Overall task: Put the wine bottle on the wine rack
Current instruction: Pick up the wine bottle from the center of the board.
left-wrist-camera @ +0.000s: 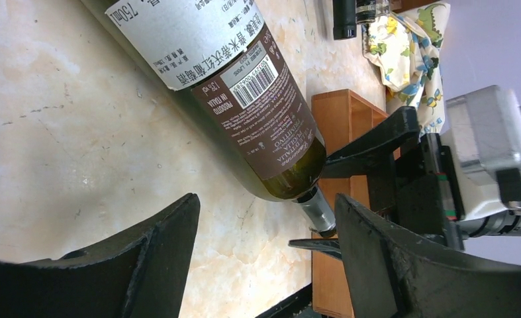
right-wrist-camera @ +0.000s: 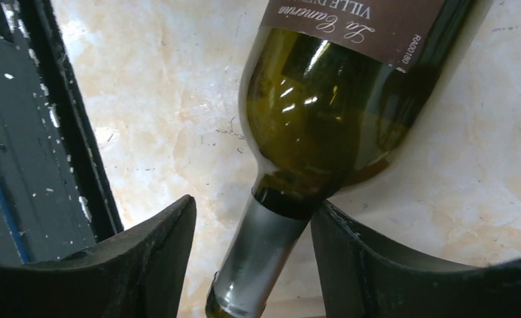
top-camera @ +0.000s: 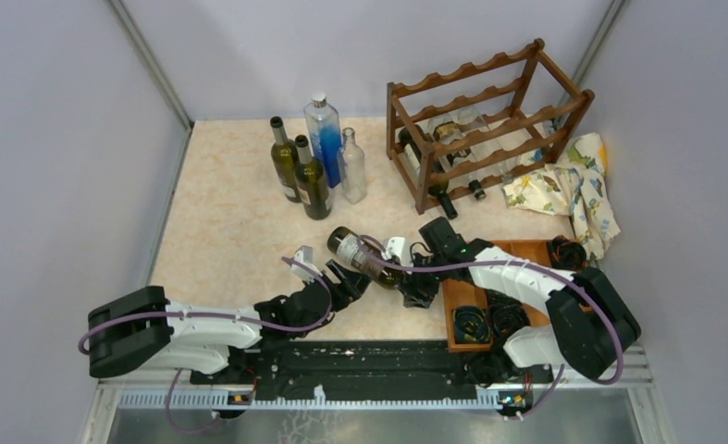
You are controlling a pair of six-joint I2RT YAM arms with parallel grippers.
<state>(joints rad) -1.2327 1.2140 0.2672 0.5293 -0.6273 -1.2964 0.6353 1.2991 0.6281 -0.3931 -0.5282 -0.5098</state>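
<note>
Wine bottle point(top-camera: 364, 256) is lying on its side near the middle of the tabletop's near edge, with its neck pointing toward the near right. It is resting well apart from the wine rack point(top-camera: 475, 67), which is standing at the far right corner.

From above, both arms are meeting at the bottle, the left gripper point(top-camera: 349, 279) just beside its body and the right gripper point(top-camera: 404, 277) at its neck.

Only the right wrist view is showing the fit. The neck is sitting between parted fingers, touching one finger point(right-wrist-camera: 377, 265) while a gap is showing at the other.

The left wrist view is showing its own fingers point(left-wrist-camera: 145, 265) spread wide with the bottle's neck visible between them. The labelled body is lying just beyond, and a wooden tray point(left-wrist-camera: 340, 112) and a patterned cloth point(left-wrist-camera: 410, 53) are showing behind.
</note>
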